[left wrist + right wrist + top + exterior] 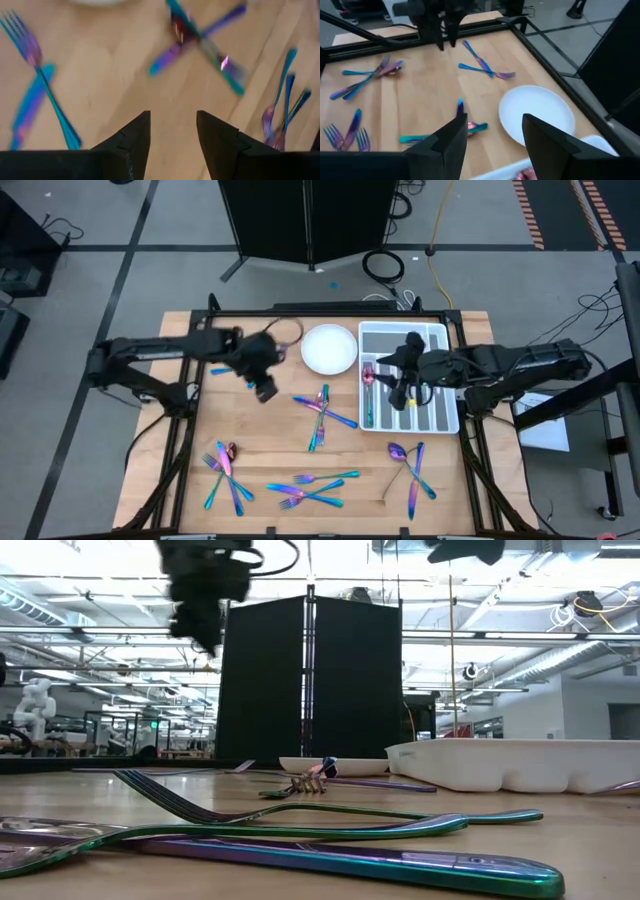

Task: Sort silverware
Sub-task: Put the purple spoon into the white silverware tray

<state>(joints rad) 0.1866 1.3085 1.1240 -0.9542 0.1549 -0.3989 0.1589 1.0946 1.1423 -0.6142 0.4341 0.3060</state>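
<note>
Left pincer (264, 388) is hanging open and empty at ten o'clock, scouting silverware (322, 413) scattered mid-counter (260, 450) — right pincer (403, 385), open, empty too, is hovering over the tray (440, 420) at three — one spoon (368, 385) lying inside.

Glossy iridescent metal silverware (322, 416) on matt wooden table (260, 450); white plastic tray (440, 418).

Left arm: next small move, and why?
Probably lower the left gripper toward the crossed pile of silverware at the lower left of the table. Its fingers stand open and empty above bare wood, with another pile just ahead in the wrist view. The right gripper, also open, hovers over the white tray.
</note>
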